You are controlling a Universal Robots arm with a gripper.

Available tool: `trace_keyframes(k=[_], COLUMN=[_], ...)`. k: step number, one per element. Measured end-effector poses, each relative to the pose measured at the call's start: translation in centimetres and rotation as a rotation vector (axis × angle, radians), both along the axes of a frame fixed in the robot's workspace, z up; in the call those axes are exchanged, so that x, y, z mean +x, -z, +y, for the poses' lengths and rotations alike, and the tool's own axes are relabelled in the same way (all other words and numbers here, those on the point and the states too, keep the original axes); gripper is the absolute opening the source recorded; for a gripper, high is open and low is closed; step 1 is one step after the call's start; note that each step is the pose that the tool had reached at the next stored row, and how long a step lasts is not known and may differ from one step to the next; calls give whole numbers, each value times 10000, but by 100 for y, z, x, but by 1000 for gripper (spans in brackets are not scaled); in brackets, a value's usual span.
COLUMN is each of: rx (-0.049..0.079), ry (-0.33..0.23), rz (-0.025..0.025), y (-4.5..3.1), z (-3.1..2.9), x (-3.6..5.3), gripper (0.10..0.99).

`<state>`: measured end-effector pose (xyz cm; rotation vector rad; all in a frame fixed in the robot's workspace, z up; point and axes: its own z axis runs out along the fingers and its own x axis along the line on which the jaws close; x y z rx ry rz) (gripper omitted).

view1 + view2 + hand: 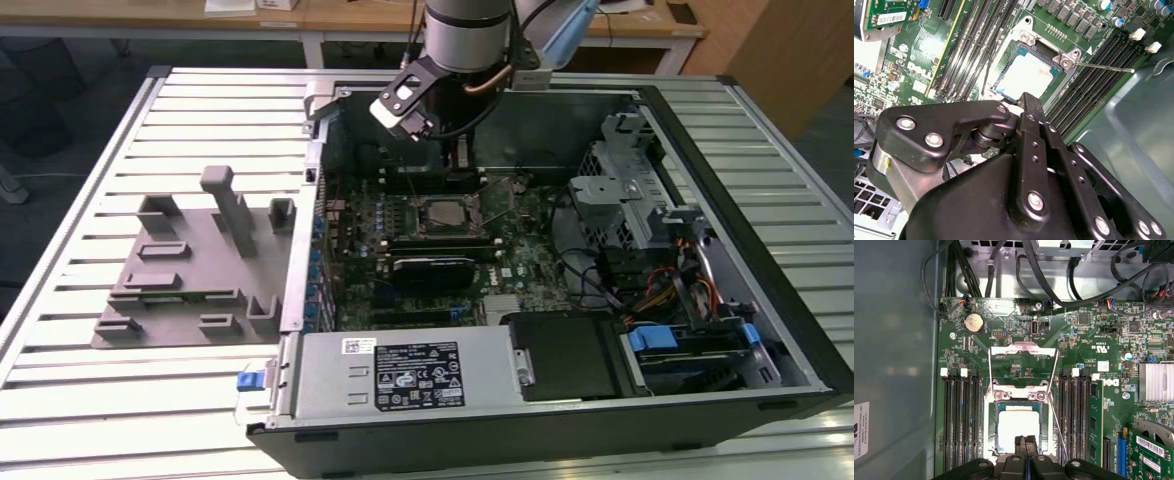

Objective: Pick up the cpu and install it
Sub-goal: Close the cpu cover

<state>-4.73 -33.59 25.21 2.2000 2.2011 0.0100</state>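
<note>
The cpu (1016, 427) lies flat in the motherboard socket (995, 412), its shiny silver-white top facing up; the second wrist view shows the cpu (1026, 77) too. The socket's metal load plate (1023, 352) is flipped open and its thin lever (1056, 425) stands free. My gripper (1024, 445) hangs just above the near edge of the chip, its two black fingers pressed together with nothing between them. In the exterior view the arm (461, 40) reaches down into the open computer case over the socket (441, 212).
Memory slots (959, 420) flank the socket on both sides. A black card (434, 268) sits nearer the front of the board. The power supply (400, 375) and drive cage (627, 200) crowd the case. Grey holder blocks (187, 270) stand on the slatted table at the exterior view's left.
</note>
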Motion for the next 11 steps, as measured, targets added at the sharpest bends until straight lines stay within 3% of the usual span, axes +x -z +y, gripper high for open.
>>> trace_keyframes(k=[11], rx=[-1], ry=[0], rz=[0], y=[-3], z=[0], x=[0], gripper=[106])
